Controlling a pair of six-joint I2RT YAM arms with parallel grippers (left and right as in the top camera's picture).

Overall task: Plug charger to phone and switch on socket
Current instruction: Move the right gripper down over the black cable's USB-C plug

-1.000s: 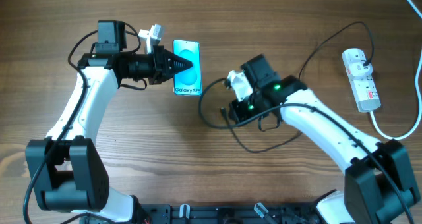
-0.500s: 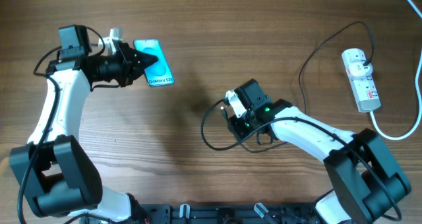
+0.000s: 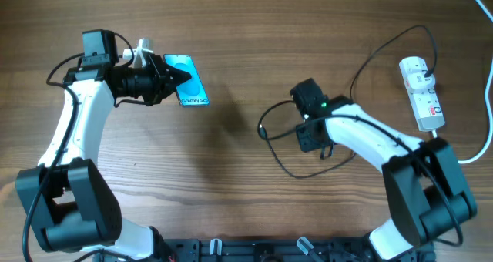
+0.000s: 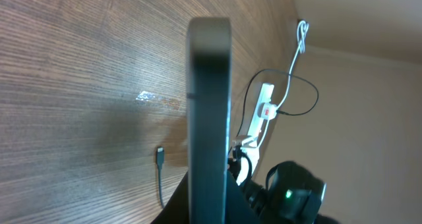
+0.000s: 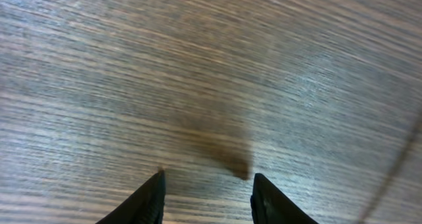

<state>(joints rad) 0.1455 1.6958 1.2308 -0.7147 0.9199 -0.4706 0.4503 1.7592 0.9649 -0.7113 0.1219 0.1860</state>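
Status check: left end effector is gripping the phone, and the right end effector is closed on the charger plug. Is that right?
No. The right end effector is open, with only bare table between its fingers, as the right wrist view shows. The charger plug lies loose on the table. The left end effector is gripping the phone.

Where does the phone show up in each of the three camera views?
Overhead: the phone is upper left of centre, its cyan screen facing up.
Left wrist: the phone fills the middle, seen edge-on as a dark upright slab.
Right wrist: not in it.
Shared landmark: the socket, near the overhead view's right edge, shows just right of the phone in the left wrist view.
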